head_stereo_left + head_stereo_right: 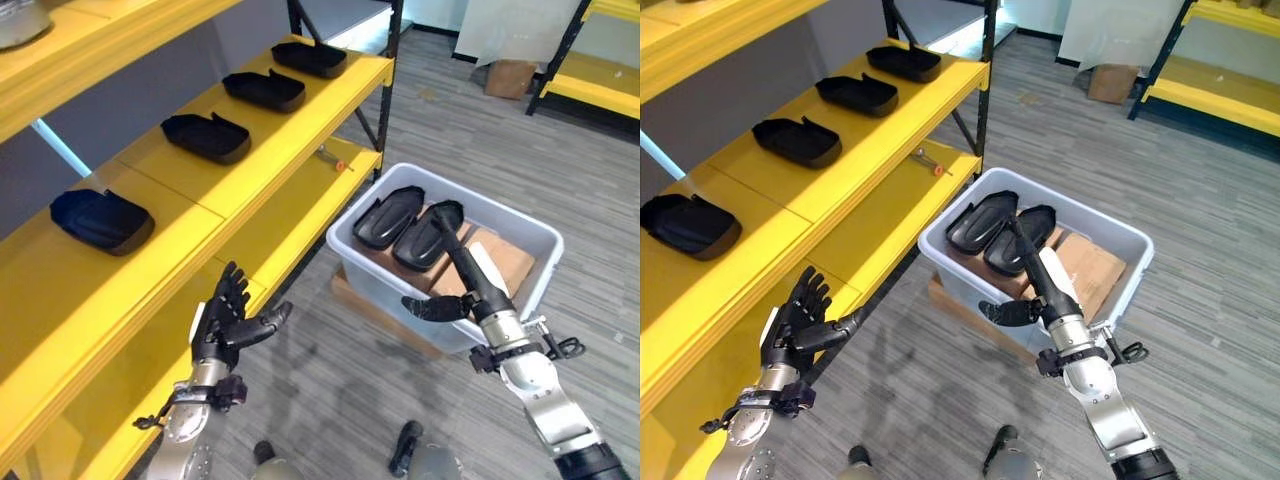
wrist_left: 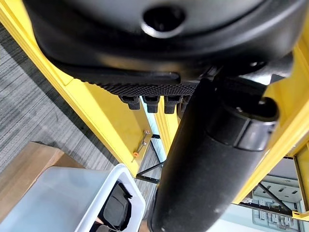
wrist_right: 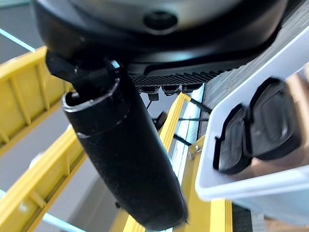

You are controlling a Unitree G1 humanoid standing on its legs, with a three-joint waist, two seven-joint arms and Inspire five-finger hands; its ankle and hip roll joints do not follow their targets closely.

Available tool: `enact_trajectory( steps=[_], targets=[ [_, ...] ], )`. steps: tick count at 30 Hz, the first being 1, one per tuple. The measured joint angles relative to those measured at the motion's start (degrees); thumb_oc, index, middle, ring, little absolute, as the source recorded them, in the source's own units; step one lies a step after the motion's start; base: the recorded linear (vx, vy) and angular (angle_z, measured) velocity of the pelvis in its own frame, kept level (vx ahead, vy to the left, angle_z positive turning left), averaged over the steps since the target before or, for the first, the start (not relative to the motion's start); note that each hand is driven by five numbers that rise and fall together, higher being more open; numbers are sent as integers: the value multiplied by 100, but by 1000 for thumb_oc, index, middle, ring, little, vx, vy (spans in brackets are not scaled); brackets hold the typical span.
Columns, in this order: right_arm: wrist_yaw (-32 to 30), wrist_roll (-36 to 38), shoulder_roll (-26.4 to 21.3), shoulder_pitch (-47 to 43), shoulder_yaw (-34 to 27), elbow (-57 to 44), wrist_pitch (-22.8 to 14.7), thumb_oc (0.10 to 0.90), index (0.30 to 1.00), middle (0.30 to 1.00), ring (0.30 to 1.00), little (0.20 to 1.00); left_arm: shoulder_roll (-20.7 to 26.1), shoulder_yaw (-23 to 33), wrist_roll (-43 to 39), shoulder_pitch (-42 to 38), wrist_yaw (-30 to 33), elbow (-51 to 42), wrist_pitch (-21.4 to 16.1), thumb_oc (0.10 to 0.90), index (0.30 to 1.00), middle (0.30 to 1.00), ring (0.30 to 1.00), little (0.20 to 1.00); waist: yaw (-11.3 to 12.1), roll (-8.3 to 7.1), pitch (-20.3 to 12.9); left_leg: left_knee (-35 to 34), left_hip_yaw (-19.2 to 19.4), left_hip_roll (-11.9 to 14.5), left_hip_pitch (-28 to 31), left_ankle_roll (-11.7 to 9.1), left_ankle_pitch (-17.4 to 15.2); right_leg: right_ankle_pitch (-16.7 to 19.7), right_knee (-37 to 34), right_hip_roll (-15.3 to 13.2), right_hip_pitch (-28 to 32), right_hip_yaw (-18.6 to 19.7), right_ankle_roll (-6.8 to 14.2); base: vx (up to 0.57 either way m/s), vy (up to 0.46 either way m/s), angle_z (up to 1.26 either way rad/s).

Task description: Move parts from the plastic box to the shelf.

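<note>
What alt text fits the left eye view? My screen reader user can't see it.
The right hand is held with straight fingers above a white box on the floor, over two black parts lying side by side. The left hand is open beside a yellow shelf with four black parts in a row.

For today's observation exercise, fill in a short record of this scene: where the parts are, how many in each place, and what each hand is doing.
parts in plastic box: two black moulded parts, side by side on cardboard
parts on yellow shelf: four, in a row, apart from one another
right hand: open, fingers straight, held level in the air above the box
left hand: open, holds nothing, in front of the shelf edge
lower shelf: small tool
</note>
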Motion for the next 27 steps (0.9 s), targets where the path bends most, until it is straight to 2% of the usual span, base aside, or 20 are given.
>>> enact_trajectory(
  steps=[1,2,3,4,5,6,7,8,10,11,13,14,15,16,17,19,20,23,25,27],
  targets=[
    [-8,2,0,0,-31,-31,-8,900,1000,1000,1000,1000,-17,-15,-24,0,13,4,-3,900,1000,1000,1000,1000,23,-77,39,466,-265,-26,-332,21,64,58,-138,23,49,91,-64,67,11,-47],
    [-52,4,-13,14,-64,-106,-8,900,1000,1000,1000,1000,-27,-58,-27,27,5,5,-3,900,1000,1000,1000,1000,-9,-145,77,829,-431,-174,-627,-167,-337,182,-361,29,112,101,-97,95,55,-50],
    [-86,9,-9,20,-109,-160,-7,900,1000,1000,1000,1000,-32,-91,-25,42,-27,10,-1,900,1000,1000,1000,1000,5,-206,116,789,-400,-388,-746,-180,-605,229,-495,71,155,191,-169,95,51,-40],
    [-156,32,-8,24,-144,-194,-14,900,1000,1000,1000,1000,-41,-154,-26,47,-50,14,-2,900,1000,1000,1000,1000,-18,-248,145,615,-466,-614,-880,-150,-1024,303,-688,184,196,314,-232,134,89,-55],
    [-204,70,-5,-21,-141,-198,-15,900,1000,1000,1000,1000,-44,-202,-26,27,-80,6,-18,900,1000,1000,1000,1000,25,-240,141,127,-488,-859,-880,-108,-1216,391,-837,249,212,360,-282,256,202,-78],
    [-207,113,123,-74,-67,-186,-26,900,1000,1000,1000,1000,-44,-271,-28,56,-82,26,-29,900,1000,1000,1000,1000,93,-233,195,-402,-418,-834,-1053,-83,-1186,455,-967,538,255,551,-246,376,290,-95],
    [-249,121,226,-78,-21,-167,-26,900,1000,1000,1000,1000,-45,-268,-32,56,-76,56,-35,900,1000,1000,1000,1000,136,-264,210,-972,-437,-772,-1023,-85,-1208,497,-1043,675,277,637,-182,404,312,-109],
    [-294,148,333,-123,55,-163,-27,900,1000,1000,1000,1000,-43,-269,-30,30,-80,127,-58,900,1000,1000,1000,1000,213,-315,271,-1519,-465,-705,-940,-72,-1152,456,-1049,770,269,776,-254,301,206,-98],
    [-275,171,369,-161,239,-153,-39,900,1000,1000,1000,1000,-47,-296,-28,-5,-81,259,-45,900,1000,1000,1000,1000,319,-324,359,-1801,-822,-614,-983,-166,-1014,473,-1067,926,276,1096,-234,225,177,-110],
    [-174,213,352,-167,329,-158,-44,900,1000,1000,1000,1000,-50,-302,-27,-7,-86,342,-27,900,1000,1000,1000,1000,398,-282,414,-1946,-1045,-578,-812,-179,-974,466,-1060,983,296,1282,-244,227,302,-150],
    [-117,230,317,-131,305,-190,-50,900,1000,1000,1000,1000,-49,-295,-35,3,-81,356,-23,900,1000,1000,1000,1000,444,-126,488,-1639,-1016,-702,-482,-103,-988,480,-1063,887,368,1463,-202,197,323,-144],
    [-98,232,266,-61,244,-245,-57,900,1000,1000,1000,1000,-44,-327,-37,-25,-93,351,-22,900,1000,1000,1000,1000,370,-16,482,-1451,-777,-781,-378,43,-1125,545,-1065,780,376,1424,-34,88,166,-73],
    [-85,235,200,59,113,-348,-90,900,1000,1000,1000,1000,-2,-391,-38,-118,-111,323,-25,900,1000,1000,1000,1000,218,157,495,-1384,-631,-828,-321,51,-984,587,-1065,684,389,1300,159,103,240,-36],
    [-87,265,218,173,49,-384,-88,900,1000,1000,1000,1000,41,-410,-42,-228,-114,327,-23,900,1000,1000,1000,1000,108,129,520,-1334,-505,-993,-387,60,-872,592,-1023,458,372,1301,321,114,248,-6],
    [-74,279,212,276,27,-400,-85,900,1000,1000,1000,1000,63,-415,-43,-418,-109,284,-29,900,1000,1000,1000,1000,32,7,533,-1315,-348,-1210,-350,131,-884,589,-1117,219,350,1290,352,124,292,-4],
    [-10,274,312,385,82,-431,-85,900,1000,1000,1000,1000,183,-415,-44,-538,-94,231,-75,900,1000,1000,1000,1000,15,-123,562,-1187,-109,-1513,-329,390,-1055,754,-1315,-139,438,1375,514,55,129,-21],
    [15,272,339,354,154,-437,-82,900,1000,1000,1000,1000,300,-412,-44,-517,-94,145,-76,900,1000,1000,1000,1000,39,-157,559,-1193,75,-1610,-306,455,-1135,755,-1374,-291,401,1393,517,56,118,-42],
    [40,222,347,284,209,-435,-61,900,1000,1000,1000,1000,436,-340,-45,-527,-80,-2,-120,900,1000,1000,1000,1000,47,-214,582,-1139,279,-1833,-335,521,-1190,1057,-1615,-497,511,1368,761,48,133,-22],
    [40,216,345,228,210,-433,-52,900,1000,1000,1000,1000,441,-340,-44,-550,-75,-3,-122,900,1000,1000,1000,1000,36,-220,584,-1146,290,-1858,-352,532,-1198,1073,-1657,-503,505,1369,788,15,81,-4],
    [16,83,281,-250,223,-415,-11,900,1000,1000,1000,1000,440,-376,-44,-541,-71,-2,-158,900,1000,1000,1000,1000,42,-282,620,-1193,373,-1838,-428,526,-1207,1134,-1808,-496,411,1379,891,-1,32,-17]
  ],
)
